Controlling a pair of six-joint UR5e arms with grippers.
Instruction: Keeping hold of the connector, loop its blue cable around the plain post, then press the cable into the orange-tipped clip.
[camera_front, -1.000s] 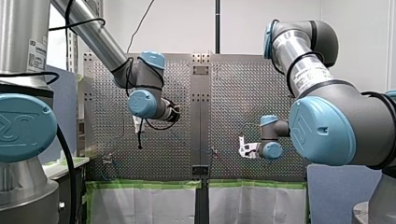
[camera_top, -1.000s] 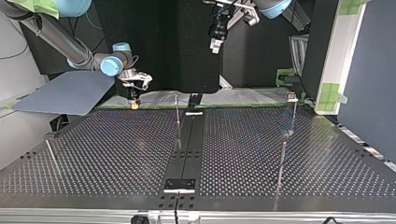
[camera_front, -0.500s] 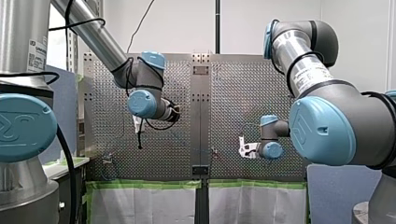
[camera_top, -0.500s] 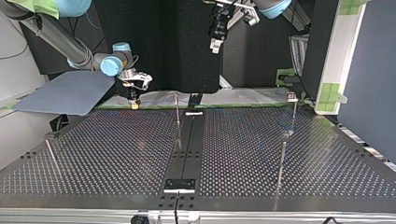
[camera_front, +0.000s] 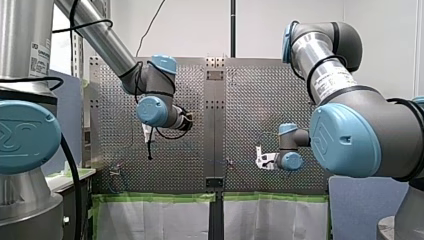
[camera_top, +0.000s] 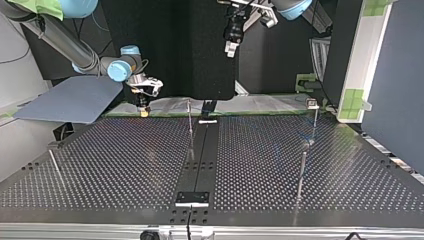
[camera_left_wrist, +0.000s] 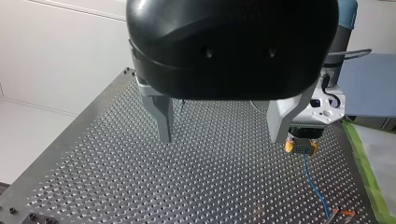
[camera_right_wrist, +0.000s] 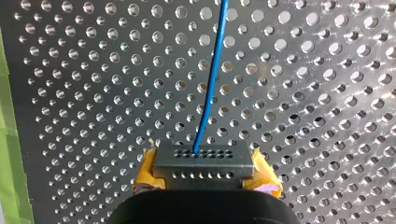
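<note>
**Right claw clamping the connector, left claw hanging open**

Both wrist views are showing the grasp. My right gripper (camera_right_wrist: 205, 171) is squeezing its yellow pads (camera_right_wrist: 148, 165) on the connector (camera_right_wrist: 203, 158), a dark rectangular block dotted with rows of small holes, over the shiny perforated table (camera_right_wrist: 327, 93). The thin, smooth blue cable (camera_right_wrist: 212, 74) is running out of its face, ahead across the metal.

The left wrist view is showing my left gripper (camera_left_wrist: 223, 137) hanging above the table, its flat metal fingers (camera_left_wrist: 162, 116) standing wide apart around nothing. Beyond them the cable is trailing toward the orange-tipped clip (camera_left_wrist: 342, 215).

In the top view, thin upright posts (camera_top: 190, 125) are standing on the table, the nearest one apart from my right gripper.
</note>
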